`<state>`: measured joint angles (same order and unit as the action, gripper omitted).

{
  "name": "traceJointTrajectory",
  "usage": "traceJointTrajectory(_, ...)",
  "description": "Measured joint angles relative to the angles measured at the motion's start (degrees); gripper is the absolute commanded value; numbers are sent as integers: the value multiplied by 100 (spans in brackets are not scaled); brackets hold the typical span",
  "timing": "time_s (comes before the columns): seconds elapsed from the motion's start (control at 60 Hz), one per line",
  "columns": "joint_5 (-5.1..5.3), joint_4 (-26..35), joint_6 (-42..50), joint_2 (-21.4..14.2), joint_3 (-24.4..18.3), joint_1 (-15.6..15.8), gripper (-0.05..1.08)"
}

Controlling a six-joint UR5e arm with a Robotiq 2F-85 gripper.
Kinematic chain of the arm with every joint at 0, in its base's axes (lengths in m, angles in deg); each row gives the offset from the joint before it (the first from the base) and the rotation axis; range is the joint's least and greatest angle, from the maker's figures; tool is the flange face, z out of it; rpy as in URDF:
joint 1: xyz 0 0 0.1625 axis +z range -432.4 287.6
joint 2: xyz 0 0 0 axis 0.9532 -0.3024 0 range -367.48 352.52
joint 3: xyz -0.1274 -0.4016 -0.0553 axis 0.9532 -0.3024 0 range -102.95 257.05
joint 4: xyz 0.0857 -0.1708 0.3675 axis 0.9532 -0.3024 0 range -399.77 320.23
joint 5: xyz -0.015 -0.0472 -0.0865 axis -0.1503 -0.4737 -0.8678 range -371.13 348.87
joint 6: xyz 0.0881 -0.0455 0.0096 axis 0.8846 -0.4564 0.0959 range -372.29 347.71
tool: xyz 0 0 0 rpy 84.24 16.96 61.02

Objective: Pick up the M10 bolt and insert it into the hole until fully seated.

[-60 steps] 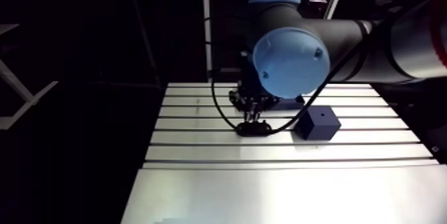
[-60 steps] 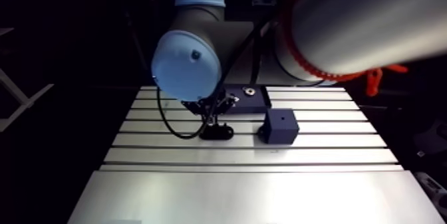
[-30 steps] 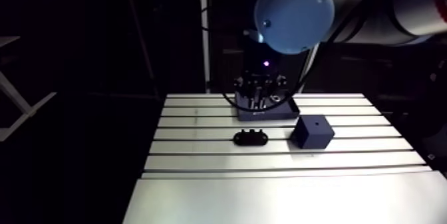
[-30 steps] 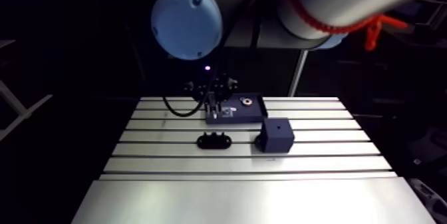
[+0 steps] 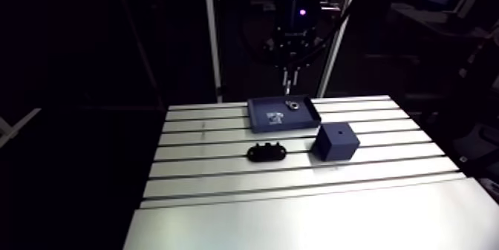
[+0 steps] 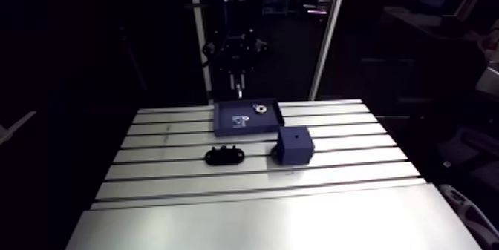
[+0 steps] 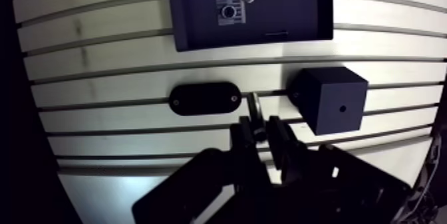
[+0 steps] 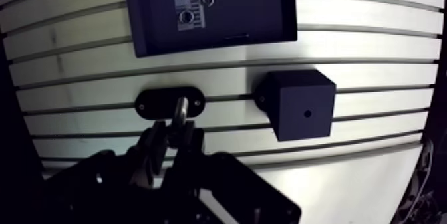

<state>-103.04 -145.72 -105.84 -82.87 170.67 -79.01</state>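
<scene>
Well below bolt (image 7: 255, 106): tray (image 7: 293, 14), holder (image 7: 203, 98), block (image 7: 332, 100).

The black pincer (image 7: 259, 135) has two chunky fingers (image 7: 283, 150), and the dark wrist (image 5: 295, 36) bears a violet light (image 5: 300, 10).

Your table (image 5: 312, 208), item by item: tray (image 5: 303, 119) at rear, ring (image 5: 293, 105) in its far right part; oval plate (image 5: 266, 151) before tray; block (image 5: 338, 142) right of plate, apart; bolt (image 7: 256, 107) pinched in hand (image 7: 259, 132), above table.

On your slotted surface (image 5: 297, 216) you have three items: a dark tray (image 5: 261, 122) at the far edge, a holed cube (image 5: 338, 142) nearer, and a black oval block (image 5: 266, 151) beside the cube.
</scene>
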Motion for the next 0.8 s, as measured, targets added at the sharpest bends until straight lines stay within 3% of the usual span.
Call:
traceJointTrajectory(0.567, 4, 1392, -401, 560, -1204, -876, 108)
traceJointTrajectory(0.8, -19, 1924, -478, 671, -1398, -1133, 108)
